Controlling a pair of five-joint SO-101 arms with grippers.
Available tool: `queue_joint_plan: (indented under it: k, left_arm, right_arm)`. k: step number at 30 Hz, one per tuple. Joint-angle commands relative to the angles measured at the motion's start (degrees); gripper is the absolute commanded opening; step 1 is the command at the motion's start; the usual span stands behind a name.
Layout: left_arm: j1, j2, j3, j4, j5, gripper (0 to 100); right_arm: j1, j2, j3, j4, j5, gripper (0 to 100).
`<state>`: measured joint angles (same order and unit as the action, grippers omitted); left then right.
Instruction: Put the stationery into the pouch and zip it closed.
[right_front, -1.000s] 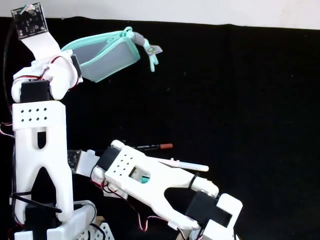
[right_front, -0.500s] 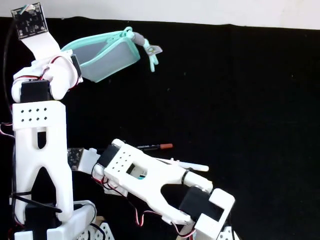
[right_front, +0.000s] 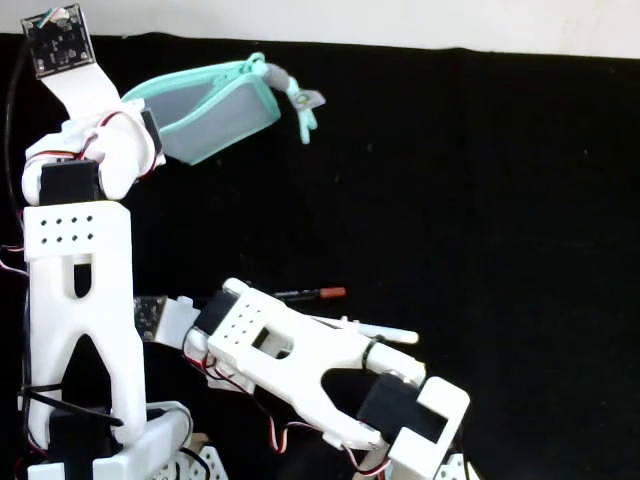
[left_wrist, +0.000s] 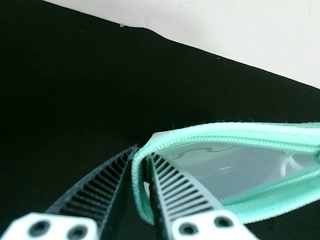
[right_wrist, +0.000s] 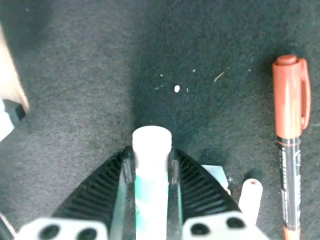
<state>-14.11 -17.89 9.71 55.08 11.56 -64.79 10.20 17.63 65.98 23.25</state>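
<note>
High view: pouch (right_front: 215, 115) raised at far left, long axis running rightward, zipper pull (right_front: 303, 108) at right end.
Left wrist view: left gripper (left_wrist: 142, 172) clenched on its teal rim.
Right wrist view: right gripper (right_wrist: 151, 156) grasps white stick (right_wrist: 151, 142) lengthwise; marker (right_wrist: 290, 130) parallel, print illegible.

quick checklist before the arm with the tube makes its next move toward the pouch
1. Left gripper gripping the pouch: ok, shut on the rim at one end, with the pouch held up off the table.
2. Pouch mouth open: ok, the two zipper edges are apart in the left wrist view.
3. Right gripper holding the tube: ok, the tube is clamped between the fingers.
4. Tube lined up with the mouth: not ok, it is low over the table, far from the pouch.
5. All stationery collected: not ok, the marker and white pen lie on the table.
6. Zip pull free to slide: cannot tell.
</note>
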Motion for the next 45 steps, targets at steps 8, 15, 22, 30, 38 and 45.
queue_joint_plan:
  k: [8, 15, 22, 30, 38, 45]
  left_arm:
    - [-0.92, -0.48, 0.04, -0.44, -0.44, 1]
    - [-0.57, -0.48, 0.04, -0.44, -0.35, 1]
    - [-0.57, -0.48, 0.04, -0.44, -0.35, 1]
    - [-0.57, -0.40, 0.13, -0.44, -0.35, 1]
    - [-0.57, -0.40, 0.13, -0.35, -0.26, 1]
    - [0.92, -0.92, -0.40, 4.13, -0.26, 1]
  right_arm:
    - [8.04, -4.62, -0.57, -0.04, -4.40, 0.8]
    - [16.13, -13.49, -0.04, -0.04, -12.13, 0.8]
    - [23.96, -22.37, -0.48, -0.04, -19.43, 0.8]
    - [30.81, -32.75, -5.93, -0.04, -26.55, 0.8]
    - [30.02, -27.21, -26.42, 2.15, -29.27, 0.8]
    - [29.49, -15.34, -55.60, 8.75, -29.19, 0.8]
